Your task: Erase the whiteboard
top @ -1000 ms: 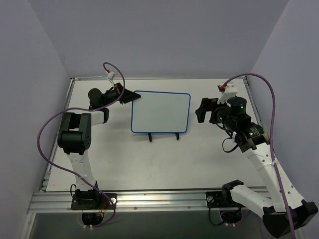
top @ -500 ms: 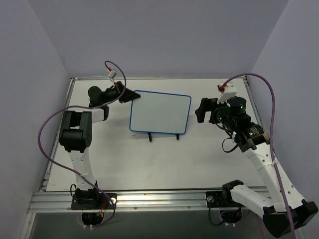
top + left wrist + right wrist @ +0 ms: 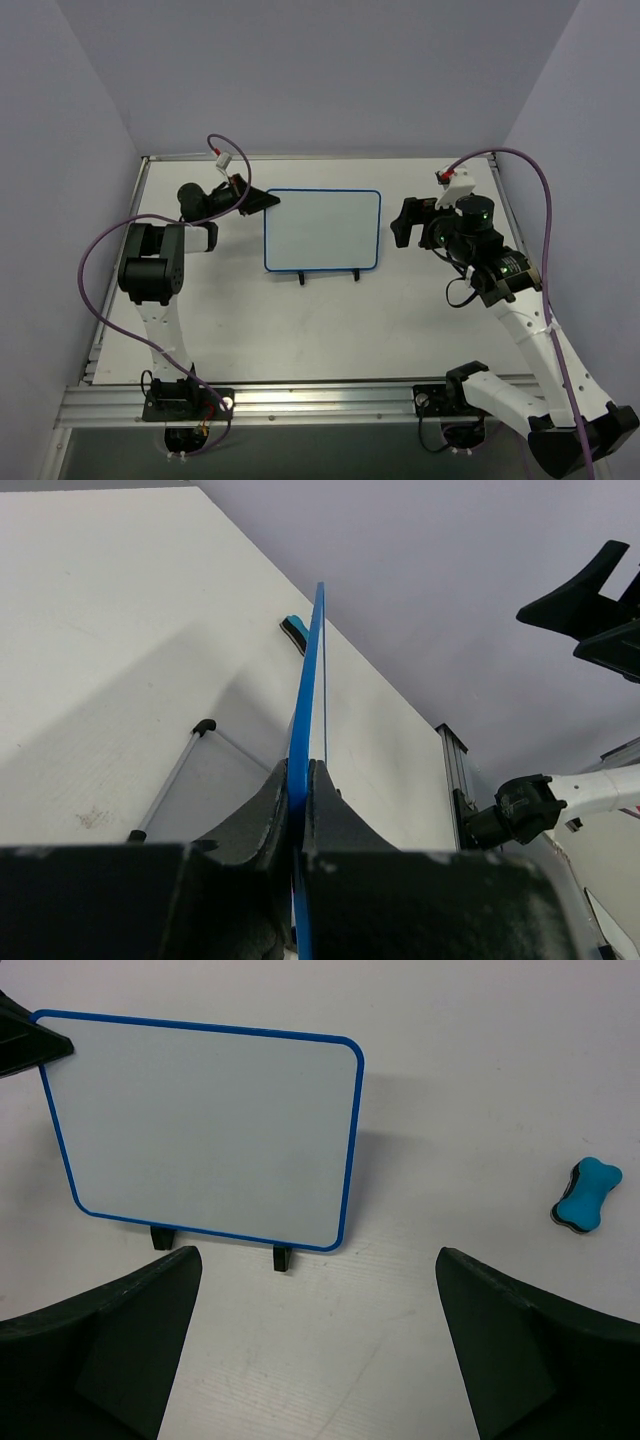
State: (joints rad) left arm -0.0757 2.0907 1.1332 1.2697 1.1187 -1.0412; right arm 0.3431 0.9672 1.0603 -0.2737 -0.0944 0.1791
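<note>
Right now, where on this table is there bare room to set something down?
The widest bare patch of table runs from the stand feet to the near edge. A smaller gap lies between the whiteboard and the eraser. It's crowded at the board's left edge, clamped by the left claw, and around the open right claw.

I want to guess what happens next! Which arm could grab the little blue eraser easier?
The right arm, probably. Its jaws are open and empty, and the eraser lies on the table in front of them. The left arm has its jaws shut on the edge of the whiteboard.
</note>
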